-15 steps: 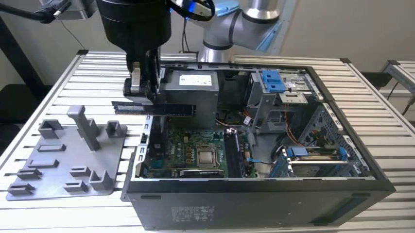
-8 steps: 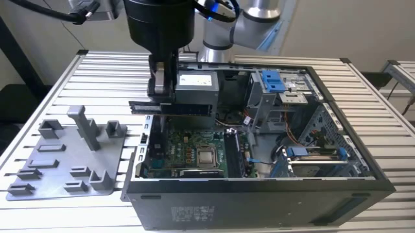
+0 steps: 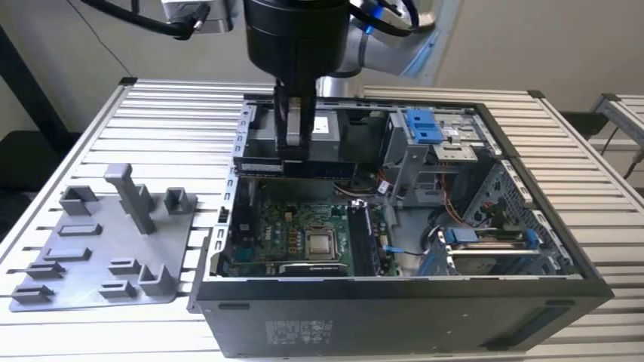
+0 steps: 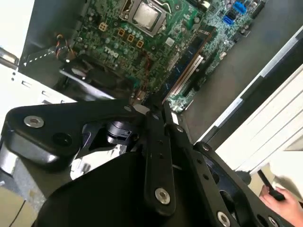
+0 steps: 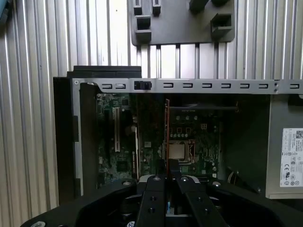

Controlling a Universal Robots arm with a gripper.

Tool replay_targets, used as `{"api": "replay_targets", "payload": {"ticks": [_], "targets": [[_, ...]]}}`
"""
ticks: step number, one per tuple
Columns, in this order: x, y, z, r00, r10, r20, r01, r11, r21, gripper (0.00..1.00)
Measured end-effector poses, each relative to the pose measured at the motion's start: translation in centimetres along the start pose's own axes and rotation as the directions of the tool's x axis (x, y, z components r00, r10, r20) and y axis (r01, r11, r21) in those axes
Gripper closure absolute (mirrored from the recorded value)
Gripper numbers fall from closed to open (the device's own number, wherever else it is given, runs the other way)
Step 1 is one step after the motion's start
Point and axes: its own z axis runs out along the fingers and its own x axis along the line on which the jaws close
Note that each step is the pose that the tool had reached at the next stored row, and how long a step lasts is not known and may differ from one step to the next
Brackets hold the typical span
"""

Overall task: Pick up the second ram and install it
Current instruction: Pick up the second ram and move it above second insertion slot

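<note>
Pincer (image 3: pixel 292 155) pinching second ram (image 3: pixel 324 169) — aloft, over motherboard (image 3: pixel 292 230)

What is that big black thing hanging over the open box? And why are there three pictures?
It's a robot arm working over an open computer on a ribbed table. One picture comes from a camera standing off to the side. The other two come from cameras riding near the arm's wrist, looking past its end effector, the pinching part. The end effector grips the ram, a thin dark memory stick, above the green board inside the computer. On the exterior view's left lies a grey tray with holder blocks. In the second wrist view you can also see a person's hand.
</note>
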Motion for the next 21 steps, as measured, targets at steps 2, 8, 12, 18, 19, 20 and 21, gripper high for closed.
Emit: {"api": "replay_targets", "payload": {"ticks": [2,8,12,18,19,20,21], "targets": [[-0.03,-0.84,-0.01,1.0000,0.000,0.0001,0.000,1.0000,-0.0007,0.86],[-0.09,-3.35,-0.05,1.0000,0.000,0.0003,0.000,1.0000,-0.0031,0.86],[-0.14,-4.93,-0.07,1.0000,0.000,0.0003,0.000,1.0000,-0.0044,0.86],[-0.19,-6.80,-0.10,1.0000,0.000,0.0003,0.000,1.0000,-0.0053,0.86],[-0.20,-7.08,-0.11,1.0000,0.000,0.0003,0.000,1.0000,-0.0054,0.86],[-0.21,-7.37,-0.11,1.0000,0.000,0.0003,0.000,1.0000,-0.0055,0.86],[-0.22,-7.68,-0.12,1.0000,0.000,0.0003,0.000,1.0000,-0.0056,0.86]]}}
